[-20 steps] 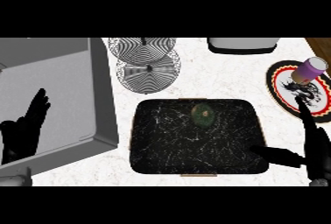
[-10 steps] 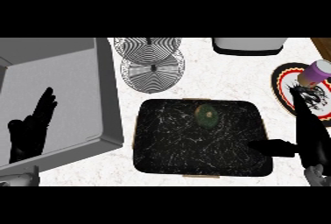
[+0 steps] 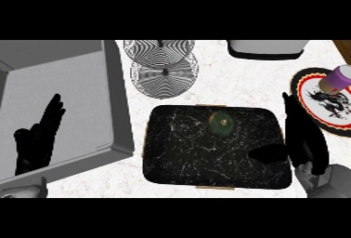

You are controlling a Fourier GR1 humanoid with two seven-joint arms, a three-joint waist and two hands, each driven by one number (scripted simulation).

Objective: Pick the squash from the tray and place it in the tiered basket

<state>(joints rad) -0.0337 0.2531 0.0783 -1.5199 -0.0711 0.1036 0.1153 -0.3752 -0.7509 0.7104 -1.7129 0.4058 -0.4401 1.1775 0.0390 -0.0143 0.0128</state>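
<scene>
Here the squash (image 3: 221, 122) lies on the dark tray (image 3: 178, 162), toward its far edge, with nothing touching it. The right hand (image 3: 302, 139) stands at the tray's right rim, fingers straight and wide, thumb reaching in over the tray. The left hand (image 3: 40, 139) rests open over the grey sink (image 3: 89, 93). The striped tiered basket (image 3: 163, 62) stands beyond the tray on the desk (image 3: 240, 83). What seems a small purple jar (image 3: 337, 78) sits on a plate (image 3: 316, 100) at right.
</scene>
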